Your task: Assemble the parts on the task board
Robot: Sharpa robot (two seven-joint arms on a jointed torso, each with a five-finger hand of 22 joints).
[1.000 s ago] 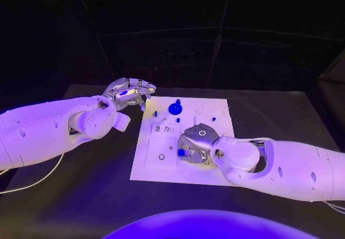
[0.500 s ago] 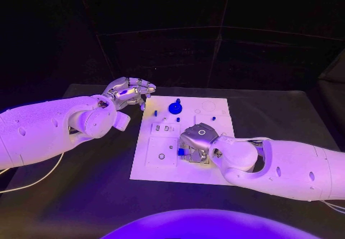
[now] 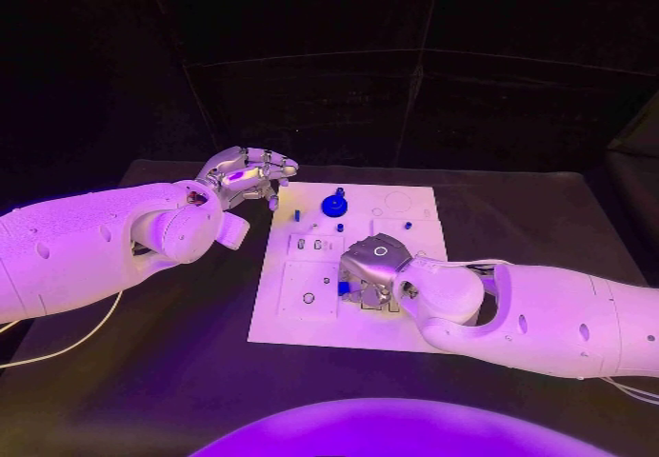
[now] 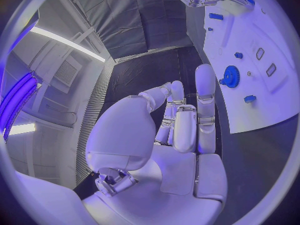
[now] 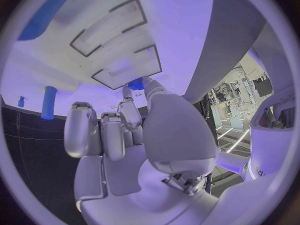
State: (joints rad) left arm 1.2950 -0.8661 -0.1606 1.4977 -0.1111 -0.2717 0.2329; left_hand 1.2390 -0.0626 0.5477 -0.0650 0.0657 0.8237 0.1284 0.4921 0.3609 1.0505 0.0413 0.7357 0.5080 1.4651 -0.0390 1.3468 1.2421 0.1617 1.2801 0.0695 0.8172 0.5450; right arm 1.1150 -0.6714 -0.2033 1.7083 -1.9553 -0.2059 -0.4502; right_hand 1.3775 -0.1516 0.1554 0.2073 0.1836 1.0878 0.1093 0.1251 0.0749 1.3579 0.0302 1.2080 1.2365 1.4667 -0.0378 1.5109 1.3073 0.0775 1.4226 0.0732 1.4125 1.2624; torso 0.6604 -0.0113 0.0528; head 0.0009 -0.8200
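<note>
The white task board [image 3: 319, 314] lies mid-table. A blue gear [image 3: 335, 204] and small blue pegs [image 3: 297, 216] [image 3: 407, 226] stand at its far end. My right hand [image 3: 373, 269] is low over the board's middle, fingers curled. It pinches a small blue part [image 5: 136, 83] between thumb and fingertip, right at a rectangular recess [image 5: 125, 67]. The head view shows that part [image 3: 344, 287] beside the fingers. My left hand [image 3: 245, 178] hovers off the board's far left corner, fingers folded in on nothing. The left wrist view shows its folded fingers [image 4: 187, 120], the gear [image 4: 230, 76] and the board [image 4: 278, 100].
Black tabletop [image 3: 151, 381] surrounds the board on all sides. A blue peg [image 5: 49, 102] stands upright near the board's edge in the right wrist view. My right forearm [image 3: 549, 324] lies across the board's near right corner.
My right hand has stayed in place over the board with the small blue part. The left hand has stayed where it was.
</note>
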